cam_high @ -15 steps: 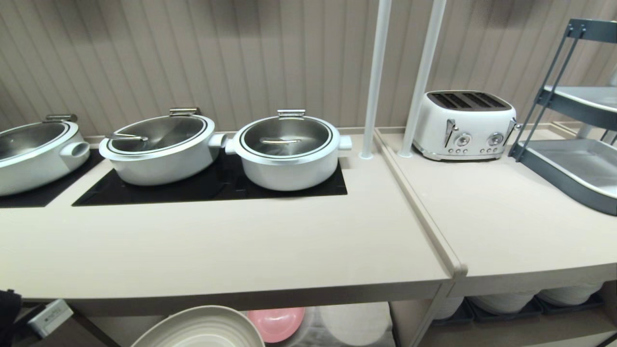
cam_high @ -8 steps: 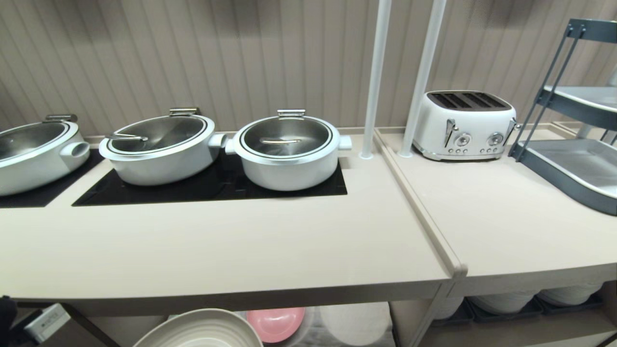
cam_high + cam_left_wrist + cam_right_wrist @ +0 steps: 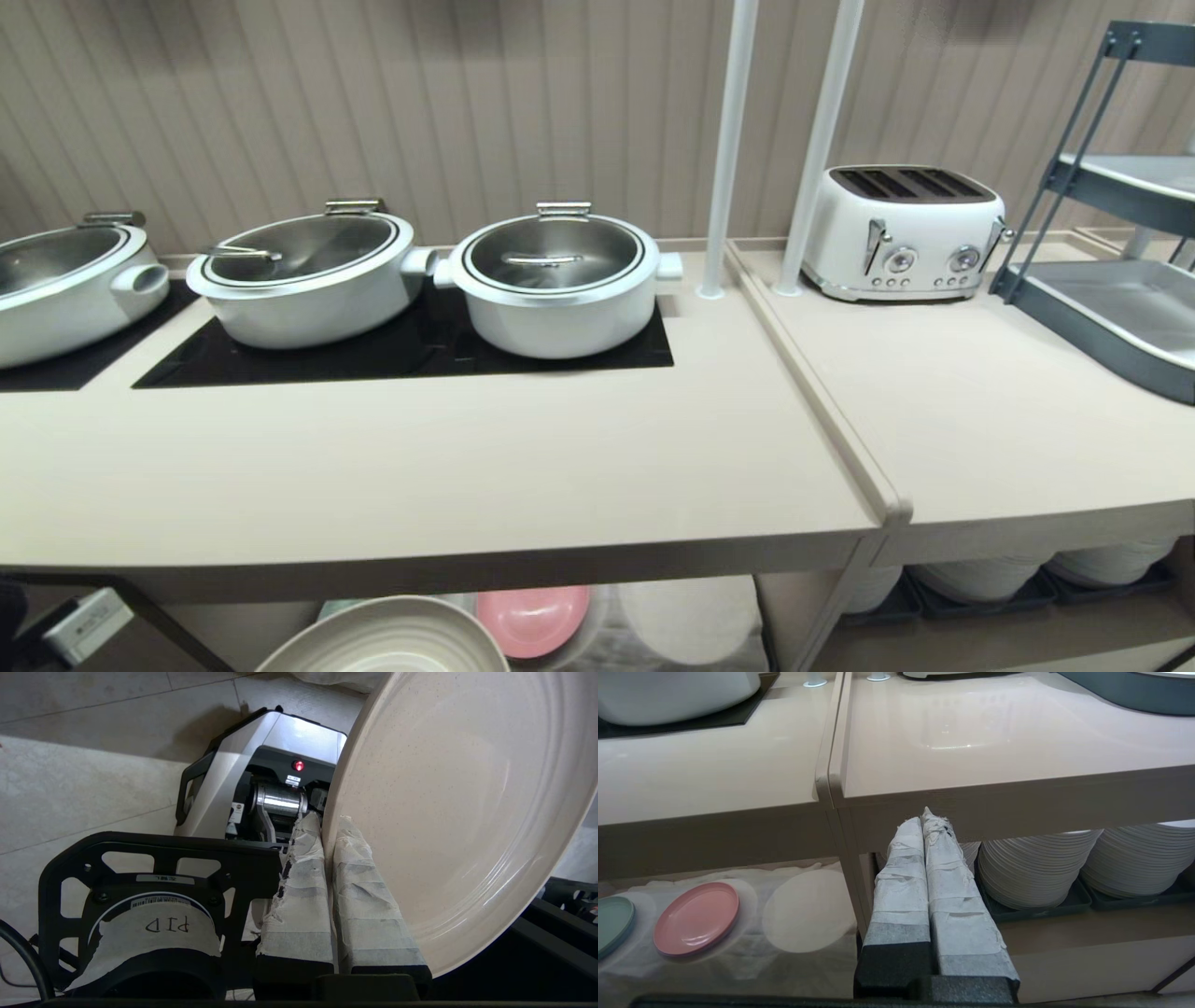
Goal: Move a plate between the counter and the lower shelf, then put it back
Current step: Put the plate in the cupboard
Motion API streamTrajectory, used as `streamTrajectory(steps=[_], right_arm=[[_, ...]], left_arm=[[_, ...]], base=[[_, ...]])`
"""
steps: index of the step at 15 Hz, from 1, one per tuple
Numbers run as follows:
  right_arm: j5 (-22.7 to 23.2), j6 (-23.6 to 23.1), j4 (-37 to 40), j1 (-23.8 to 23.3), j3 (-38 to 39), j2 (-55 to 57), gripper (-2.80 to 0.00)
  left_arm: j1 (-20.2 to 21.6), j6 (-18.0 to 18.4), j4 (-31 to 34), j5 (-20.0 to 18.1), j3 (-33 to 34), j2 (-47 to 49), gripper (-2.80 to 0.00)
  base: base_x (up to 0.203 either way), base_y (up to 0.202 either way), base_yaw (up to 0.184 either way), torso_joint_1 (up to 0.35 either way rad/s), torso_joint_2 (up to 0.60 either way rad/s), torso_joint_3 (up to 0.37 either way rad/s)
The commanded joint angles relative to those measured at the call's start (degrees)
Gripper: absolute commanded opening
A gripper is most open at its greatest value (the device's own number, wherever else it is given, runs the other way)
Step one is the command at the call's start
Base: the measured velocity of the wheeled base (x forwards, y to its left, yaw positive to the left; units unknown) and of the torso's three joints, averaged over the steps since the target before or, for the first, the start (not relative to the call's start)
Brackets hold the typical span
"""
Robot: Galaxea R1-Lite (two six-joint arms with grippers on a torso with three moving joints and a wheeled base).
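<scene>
Head view: the plate (image 3: 392, 639) is showing below the counter (image 3: 420, 485) front edge. Left wrist view: the left end effector (image 3: 329, 826) is gripping the plate's rim. Right wrist view: the right end effector (image 3: 924, 821) is sitting clenched, empty, before the counter.

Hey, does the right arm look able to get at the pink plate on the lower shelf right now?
Probably yes: the right end effector hangs shut before the counter's front edge, and the pink plate lies uncovered on the lower shelf with nothing between.
</scene>
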Motion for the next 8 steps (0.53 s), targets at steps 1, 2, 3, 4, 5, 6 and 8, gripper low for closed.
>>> streamTrajectory(steps=[1, 2, 3, 4, 5, 6, 8], right_arm=[[-0.03, 0.03, 0.00, 0.01, 0.00, 0.07, -2.80], [-0.03, 0.03, 0.00, 0.01, 0.00, 0.07, -2.80], [-0.03, 0.03, 0.00, 0.01, 0.00, 0.07, -2.80], [-0.03, 0.03, 0.00, 0.01, 0.00, 0.07, -2.80], [-0.03, 0.03, 0.00, 0.01, 0.00, 0.07, -2.80], [-0.03, 0.03, 0.00, 0.01, 0.00, 0.07, -2.80], [-0.03, 0.03, 0.00, 0.01, 0.00, 0.07, -2.80]], left_arm=[[0.00, -0.17, 0.17, -0.08, 0.01, -0.03, -2.80], [0.00, -0.12, 0.17, -0.08, 0.01, -0.03, -2.80], [0.00, -0.21, 0.17, -0.11, 0.01, -0.10, -2.80], [0.00, -0.21, 0.17, -0.09, 0.01, -0.12, -2.80], [0.00, -0.21, 0.17, -0.08, 0.01, -0.38, -2.80], [0.00, -0.21, 0.17, -0.17, 0.01, -0.38, -2.80], [0.00, -0.21, 0.17, -0.17, 0.01, -0.47, -2.80]], base=[[0.000, 0.000, 0.000, -0.144, 0.29, 0.160], [0.000, 0.000, 0.000, -0.149, 0.34, 0.178], [0.000, 0.000, 0.000, -0.148, 0.32, 0.168], [0.000, 0.000, 0.000, -0.146, 0.31, 0.163], [0.000, 0.000, 0.000, -0.147, 0.32, 0.173], [0.000, 0.000, 0.000, -0.147, 0.32, 0.173], [0.000, 0.000, 0.000, -0.156, 0.34, 0.174]])
